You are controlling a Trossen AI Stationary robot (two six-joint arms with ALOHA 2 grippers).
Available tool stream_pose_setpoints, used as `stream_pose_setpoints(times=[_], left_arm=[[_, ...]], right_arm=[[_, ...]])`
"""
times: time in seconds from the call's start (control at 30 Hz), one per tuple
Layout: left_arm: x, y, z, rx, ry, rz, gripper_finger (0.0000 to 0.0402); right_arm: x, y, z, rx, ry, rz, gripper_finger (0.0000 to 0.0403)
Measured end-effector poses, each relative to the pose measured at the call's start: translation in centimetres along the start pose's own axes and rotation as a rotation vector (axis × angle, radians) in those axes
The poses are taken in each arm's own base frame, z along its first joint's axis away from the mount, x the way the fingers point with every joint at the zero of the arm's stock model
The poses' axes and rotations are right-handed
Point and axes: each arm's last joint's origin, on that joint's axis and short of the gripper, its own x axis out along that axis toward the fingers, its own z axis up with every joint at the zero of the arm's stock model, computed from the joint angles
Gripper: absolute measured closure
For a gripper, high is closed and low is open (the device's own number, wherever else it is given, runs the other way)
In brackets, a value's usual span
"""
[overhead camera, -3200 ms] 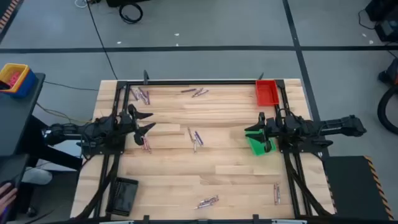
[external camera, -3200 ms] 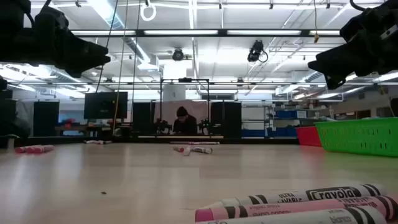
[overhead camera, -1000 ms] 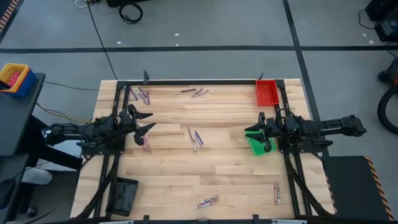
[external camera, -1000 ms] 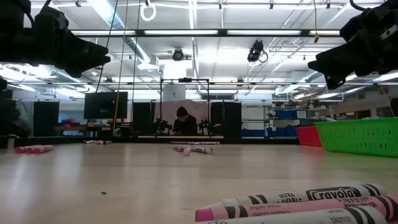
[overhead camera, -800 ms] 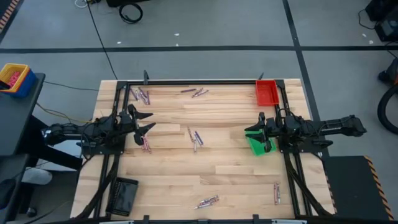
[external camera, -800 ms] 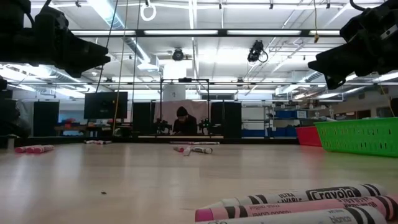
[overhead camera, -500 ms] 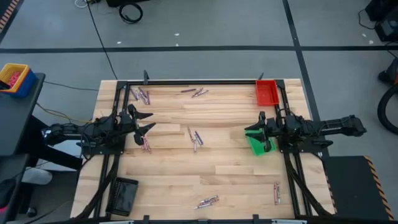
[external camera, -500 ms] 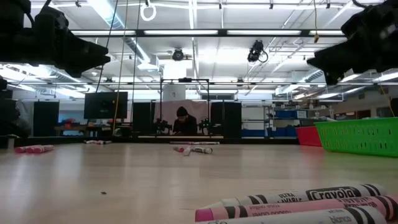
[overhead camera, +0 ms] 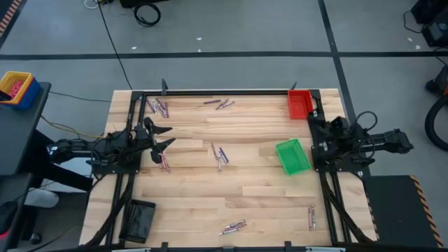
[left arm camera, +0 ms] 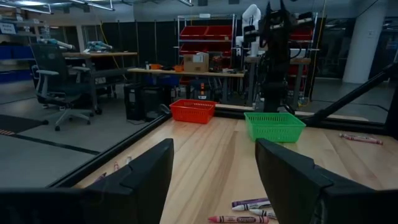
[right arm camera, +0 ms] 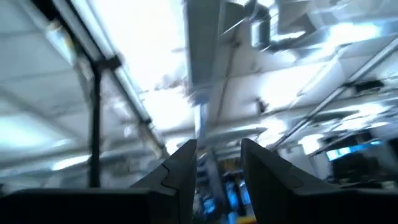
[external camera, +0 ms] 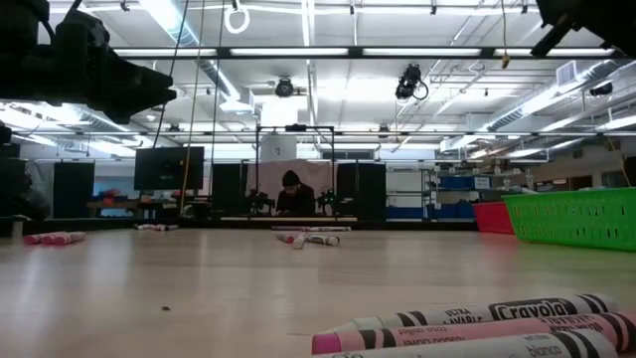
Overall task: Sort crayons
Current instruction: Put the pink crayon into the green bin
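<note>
Crayons, thin purplish and pale sticks, lie scattered in small clusters on the light wooden worktop (overhead camera: 210,189): upper left (overhead camera: 159,107), top centre (overhead camera: 220,103), middle (overhead camera: 220,155), bottom centre (overhead camera: 234,227), lower right (overhead camera: 311,217). Left gripper (overhead camera: 165,138) hovers at left edge, fingers spread, empty. Right gripper (right arm camera: 217,165) tilted toward the ceiling, fingers apart, holding nothing. Green mesh tray (overhead camera: 292,156) sits free at right.

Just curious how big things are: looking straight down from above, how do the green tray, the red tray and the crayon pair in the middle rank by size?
1. green tray, slightly larger
2. red tray, close to it
3. crayon pair, far smaller
</note>
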Motion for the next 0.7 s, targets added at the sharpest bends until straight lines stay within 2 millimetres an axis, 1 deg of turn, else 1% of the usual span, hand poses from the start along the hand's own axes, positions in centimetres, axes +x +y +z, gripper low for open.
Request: stream_pose_setpoints(times=[0.1,0.2,0.27,0.37,0.5,0.57,0.7], left_arm=[[0.0,0.0,0.0,0.0,0.0,0.0,0.0162],[0.0,0.0,0.0,0.0,0.0,0.0,0.0162],[0.0,0.0,0.0,0.0,0.0,0.0,0.0162],[0.0,0.0,0.0,0.0,0.0,0.0,0.0162],[0.0,0.0,0.0,0.0,0.0,0.0,0.0162],[0.0,0.0,0.0,0.0,0.0,0.0,0.0162],[0.0,0.0,0.0,0.0,0.0,0.0,0.0162]], right_arm=[[0.3,0.5,-1.0,0.082,0.086,0.153,0.0273],[0.9,1.1,-2.5,0.172,0.185,0.192,0.0273],[2.1,1.7,-3.4,0.214,0.249,0.144,0.0273],[4.5,2.7,-5.1,0.255,0.356,0.063,0.0273],[7.2,4.2,-8.0,0.304,0.495,0.065,0.0273],[8.0,4.6,-9.6,0.376,0.574,0.041,0.0273],[8.4,4.8,-12.4,0.638,0.782,-0.085,0.0273]])
